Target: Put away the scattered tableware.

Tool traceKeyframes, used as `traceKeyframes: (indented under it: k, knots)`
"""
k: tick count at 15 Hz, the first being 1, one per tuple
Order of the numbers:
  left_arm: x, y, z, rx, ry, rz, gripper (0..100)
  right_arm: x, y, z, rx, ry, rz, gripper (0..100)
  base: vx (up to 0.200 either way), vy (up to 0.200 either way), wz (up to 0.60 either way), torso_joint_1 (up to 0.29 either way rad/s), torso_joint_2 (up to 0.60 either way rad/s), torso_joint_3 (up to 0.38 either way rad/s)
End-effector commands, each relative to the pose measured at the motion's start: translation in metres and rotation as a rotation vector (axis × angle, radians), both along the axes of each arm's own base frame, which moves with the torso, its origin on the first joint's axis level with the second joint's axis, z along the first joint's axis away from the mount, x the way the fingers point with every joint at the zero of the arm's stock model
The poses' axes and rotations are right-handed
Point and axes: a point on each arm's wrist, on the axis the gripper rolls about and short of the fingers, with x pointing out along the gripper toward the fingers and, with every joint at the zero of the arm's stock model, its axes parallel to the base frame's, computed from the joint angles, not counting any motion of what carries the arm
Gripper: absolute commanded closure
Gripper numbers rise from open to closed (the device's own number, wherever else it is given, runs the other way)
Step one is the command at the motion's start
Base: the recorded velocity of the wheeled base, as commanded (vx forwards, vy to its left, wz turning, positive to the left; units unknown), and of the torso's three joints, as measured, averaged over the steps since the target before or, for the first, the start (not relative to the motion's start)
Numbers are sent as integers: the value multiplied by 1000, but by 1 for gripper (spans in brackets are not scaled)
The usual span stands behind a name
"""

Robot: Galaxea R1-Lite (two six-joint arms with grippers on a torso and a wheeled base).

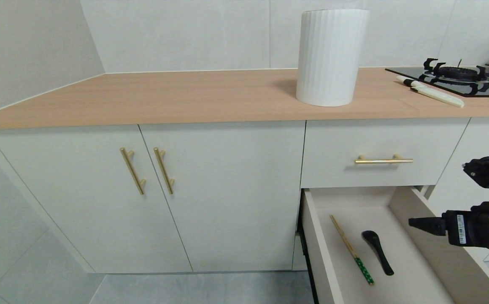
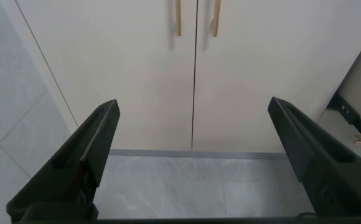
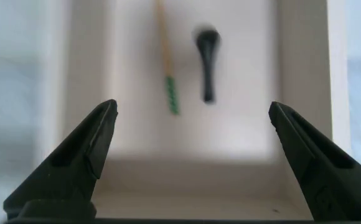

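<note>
The lower drawer (image 1: pixel 312 228) stands pulled out, and inside it lie a pair of wooden chopsticks with green ends (image 1: pixel 351 250) and a black spoon (image 1: pixel 378 252), side by side. My right gripper (image 1: pixel 422 224) hovers over the drawer's right side wall, open and holding nothing. In the right wrist view the chopsticks (image 3: pixel 166 62) and spoon (image 3: pixel 206 62) lie on the drawer floor beyond the open right gripper (image 3: pixel 193 115). A white knife (image 1: pixel 432 92) rests on the counter beside the cooktop. My left gripper (image 2: pixel 193 112) is open, low in front of the cabinet doors.
A tall white ribbed container (image 1: pixel 330 57) stands on the wooden counter (image 1: pixel 164 97). A black gas cooktop (image 1: pixel 459 78) sits at the far right. The upper drawer with a gold handle (image 1: pixel 383 160) is closed. Two closed cabinet doors (image 1: pixel 151 198) are on the left.
</note>
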Motion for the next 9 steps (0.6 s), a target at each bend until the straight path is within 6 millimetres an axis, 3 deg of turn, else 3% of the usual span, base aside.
traceKeyframes:
  k: [1,4,9]
  knots:
    - [0,0,0,0,0,1,0,-32,3,22,17,-76,51,0,0,0,0,0,0,0]
    - [0,0,0,0,0,1,0,-31,1,29,-44,-115,-40,0,0,0,0,0,0,0]
    - [0,0,0,1,0,1,0,-29,2,27,-41,-102,-26,0,0,0,0,0,0,0]
